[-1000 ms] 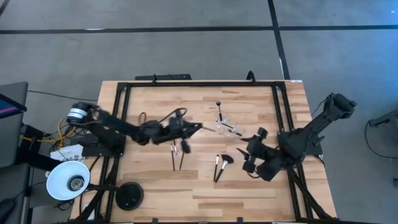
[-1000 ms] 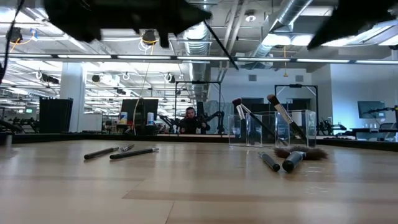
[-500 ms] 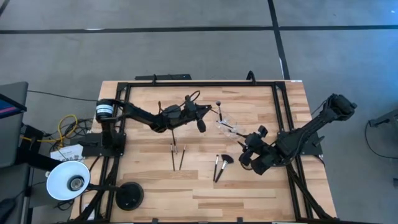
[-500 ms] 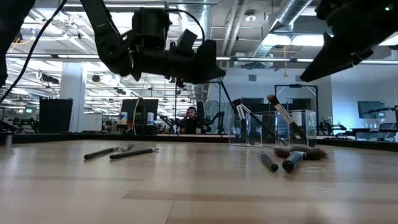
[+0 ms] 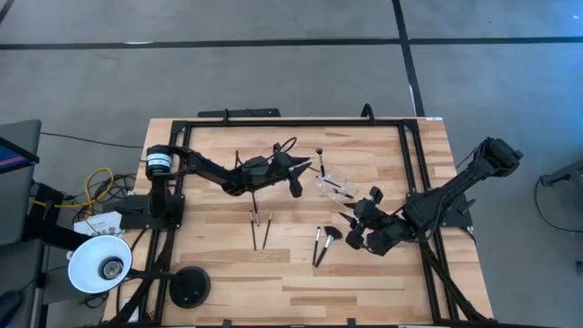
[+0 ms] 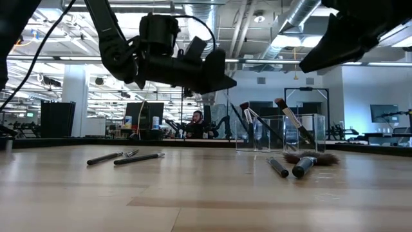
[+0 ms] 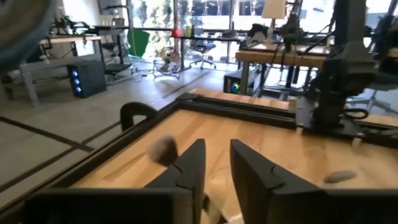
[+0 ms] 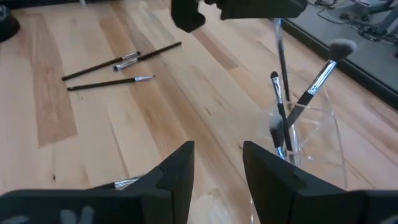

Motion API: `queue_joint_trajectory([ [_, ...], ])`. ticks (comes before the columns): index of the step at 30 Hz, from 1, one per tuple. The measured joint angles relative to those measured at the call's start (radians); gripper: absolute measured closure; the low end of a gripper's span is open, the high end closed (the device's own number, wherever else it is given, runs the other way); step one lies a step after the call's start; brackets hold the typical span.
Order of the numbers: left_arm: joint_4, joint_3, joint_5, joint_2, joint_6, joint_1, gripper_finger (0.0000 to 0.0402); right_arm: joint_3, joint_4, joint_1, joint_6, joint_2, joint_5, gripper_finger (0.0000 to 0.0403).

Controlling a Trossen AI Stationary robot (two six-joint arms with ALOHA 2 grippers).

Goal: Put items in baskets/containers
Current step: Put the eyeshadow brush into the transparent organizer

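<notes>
No legible txt, labels or nos. anywhere.

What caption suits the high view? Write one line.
Left gripper hovers by the clear cup of brushes; five brushes lie loose on the table.

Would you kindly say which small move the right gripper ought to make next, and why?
Probably lower the right gripper onto the fan brush beside it: its fingers stand open and empty, while the left gripper hovers by the cup.
</notes>
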Motion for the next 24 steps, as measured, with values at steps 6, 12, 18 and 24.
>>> queue_joint_trajectory([
  [6, 0.000, 0.000, 0.000, -0.009, -0.003, -0.019, 0.0271, 0.001, 0.073, -0.037, -0.001, 0.002, -0.001, 0.0276],
  [12, -0.035, 0.000, 0.000, -0.051, -0.003, -0.069, 0.0239, 0.001, 0.125, -0.070, -0.001, 0.034, -0.050, 0.0276],
  [18, -0.518, 0.000, -0.120, -0.232, -0.065, -0.177, 0.0244, 0.001, 0.134, -0.083, -0.001, 0.096, -0.101, 0.0276],
  [24, -0.978, 0.000, -0.255, -0.369, -0.350, -0.339, 0.0258, 0.001, 0.255, -0.083, -0.008, 0.151, -0.139, 0.0276],
])
